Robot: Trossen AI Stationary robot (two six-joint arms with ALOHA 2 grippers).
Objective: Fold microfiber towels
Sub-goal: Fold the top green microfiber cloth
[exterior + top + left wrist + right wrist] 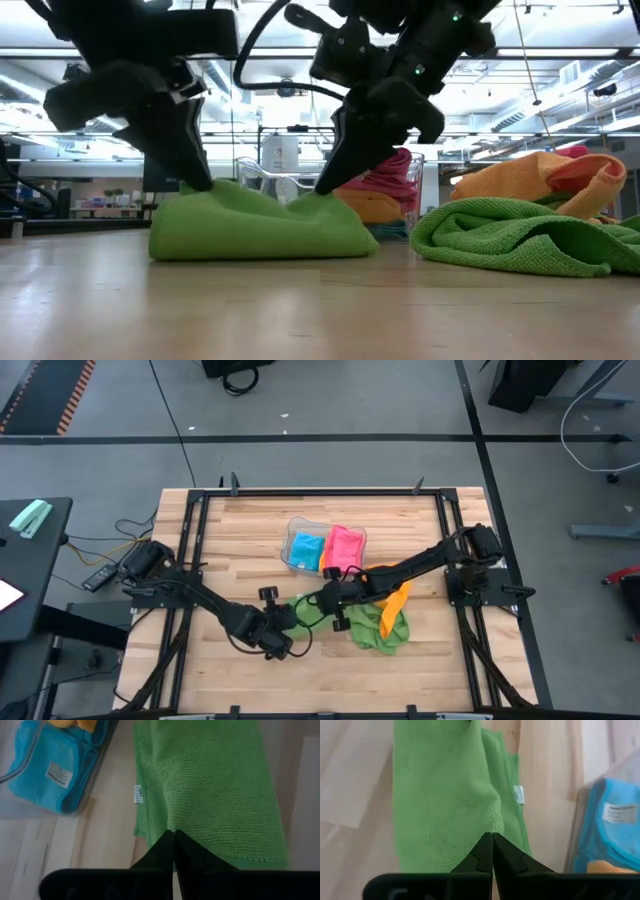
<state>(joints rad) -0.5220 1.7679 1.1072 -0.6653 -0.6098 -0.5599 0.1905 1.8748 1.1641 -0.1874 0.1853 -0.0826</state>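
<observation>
A green microfiber towel (302,614) lies folded into a strip on the wooden table, mid-table. It shows as a low mound in the low view (260,228). My left gripper (284,641) is shut on its left end and my right gripper (326,600) on its right end. To the right lie a second green towel (378,630) in a heap and an orange towel (397,601) on top of it. A blue towel (305,548) and a pink towel (343,546) sit folded in the clear tray (298,523). My left gripper pinches the green towel between its two fingers close to the strip's left end (172,826), coming slanting down from the table's left near side. The cloth is drawn up into a small peak (215,186) there. The rest of it lies on the table. My right gripper pinches the green towel near its right end (492,829) between its two fingers, slanting down from the table's right far side. That spot stands up as a second peak (322,197). The cloth sags slack between the two peaks and rests on the table.
The clear tray stands just beyond the held towel toward the far edge. The green and orange heap (520,230) lies close on the right. A black frame (200,560) runs round the table. Bare wood lies toward the near edge (320,680).
</observation>
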